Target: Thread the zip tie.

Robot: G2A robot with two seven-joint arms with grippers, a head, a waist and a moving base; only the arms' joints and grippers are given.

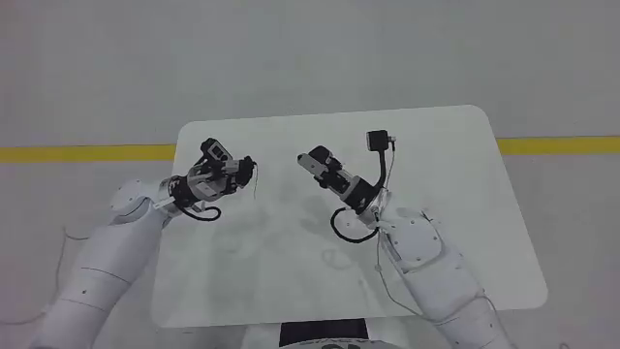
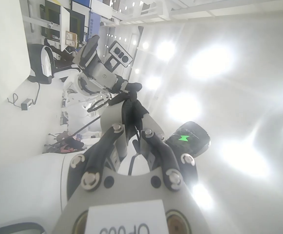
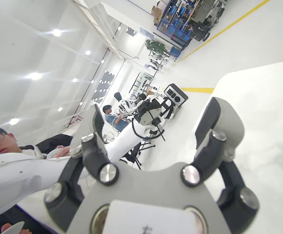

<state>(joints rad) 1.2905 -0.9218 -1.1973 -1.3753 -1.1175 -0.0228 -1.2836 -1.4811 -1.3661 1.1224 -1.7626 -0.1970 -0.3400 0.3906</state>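
Zip tie [image 1: 255,178] threading, quick notes, biggest stuff first. White table [image 1: 465,252] is under everything, and both arms are held up above it, not resting on it. Left gripper [image 2: 131,115] is pinched shut on the tie. Right gripper [image 3: 153,122] is spread wide w/ nothing in it, facing the left one a little way apart. The tie itself is a thin dark strip dangling down from the left pinch, over the left part of the table. Can't tell which end is held, head or tail, too small.

IMO the step is the handoff/line-up. The right one prob needs to come in slow and close on the free end near its tip, so it doesn't flop, then aim it square at the head slot. The strip looks bendy, so a grab far from the tip would likely let it wander.

Around: yellow floor stripe [image 1: 87,153] behind the table. Right arm's wrist cam box [image 1: 378,141] and its dark cable loop [image 1: 341,228] sit close to the gripper and could get in the way if the wrist rolls much.
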